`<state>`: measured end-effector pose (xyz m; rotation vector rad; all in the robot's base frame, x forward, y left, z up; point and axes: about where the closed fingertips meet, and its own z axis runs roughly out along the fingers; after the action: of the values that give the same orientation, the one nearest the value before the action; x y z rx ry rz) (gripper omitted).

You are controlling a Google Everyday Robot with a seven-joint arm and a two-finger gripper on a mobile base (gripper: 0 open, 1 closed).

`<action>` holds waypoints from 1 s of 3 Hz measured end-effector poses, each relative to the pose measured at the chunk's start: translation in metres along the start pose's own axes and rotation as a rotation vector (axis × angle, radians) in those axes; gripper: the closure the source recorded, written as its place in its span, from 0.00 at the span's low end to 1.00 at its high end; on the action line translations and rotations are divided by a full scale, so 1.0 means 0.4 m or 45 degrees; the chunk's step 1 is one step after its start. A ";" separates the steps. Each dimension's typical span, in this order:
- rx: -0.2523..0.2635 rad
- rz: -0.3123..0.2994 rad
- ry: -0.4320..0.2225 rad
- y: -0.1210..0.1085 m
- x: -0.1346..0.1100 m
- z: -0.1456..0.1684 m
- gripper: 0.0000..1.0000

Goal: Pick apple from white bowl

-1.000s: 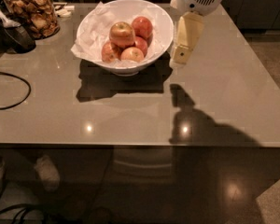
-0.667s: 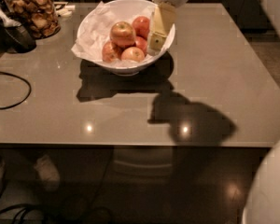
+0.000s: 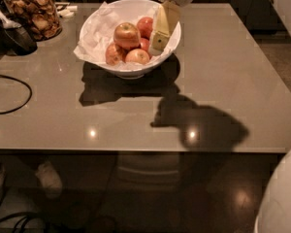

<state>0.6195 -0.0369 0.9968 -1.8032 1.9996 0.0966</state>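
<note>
Apple (image 3: 126,35), golden-yellow with red blush, in white bowl (image 3: 136,71); gripper (image 3: 158,43) beside it, state unclear

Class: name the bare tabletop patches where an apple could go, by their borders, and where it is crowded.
Free: the table right of the white bowl to its right edge; the front strip between bowl and near edge, right of the black cable. Crowded: back-left by the glass jar; the bowl, where the gripper hangs beside the apple.
</note>
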 end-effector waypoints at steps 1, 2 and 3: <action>0.003 0.068 0.000 -0.057 -0.036 0.044 0.00; 0.011 0.109 -0.002 -0.117 -0.079 0.082 0.00; 0.013 0.139 0.002 -0.159 -0.100 0.118 0.00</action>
<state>0.6953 0.0072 0.9843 -1.6883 2.0951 0.1187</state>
